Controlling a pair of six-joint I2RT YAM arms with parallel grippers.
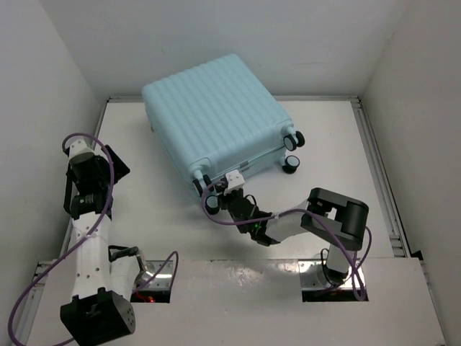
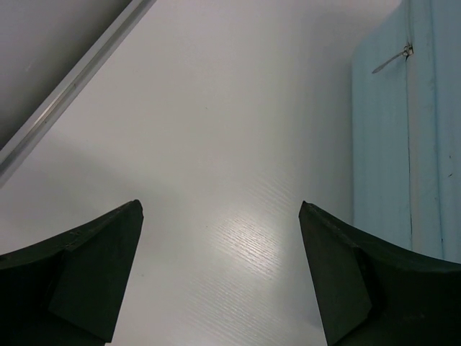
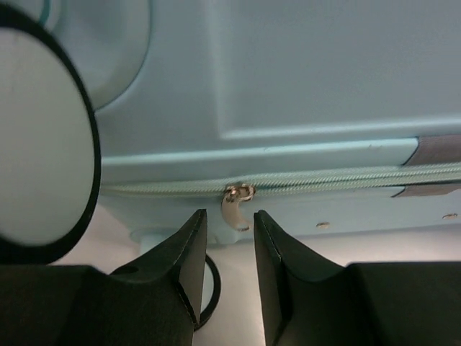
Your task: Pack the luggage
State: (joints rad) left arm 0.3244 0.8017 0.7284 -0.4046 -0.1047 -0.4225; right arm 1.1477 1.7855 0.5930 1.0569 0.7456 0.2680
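The luggage (image 1: 212, 115) is a pale aqua ribbed hard-shell suitcase, lying flat and closed at the back middle of the table. My right gripper (image 1: 225, 189) is at its near edge between two black wheels. In the right wrist view the gripper (image 3: 230, 220) is open by a narrow gap. The silver zipper pull (image 3: 234, 209) hangs just ahead of the tips and is not clamped. My left gripper (image 1: 101, 160) is at the left over bare table. In its own view it (image 2: 220, 209) is wide open and empty, with the suitcase side (image 2: 389, 144) to the right.
Black wheels (image 1: 292, 151) stick out at the suitcase's right corner. A large wheel (image 3: 39, 137) is close on the left of my right fingers. White walls enclose the table. A metal rail (image 2: 65, 94) runs along the left edge.
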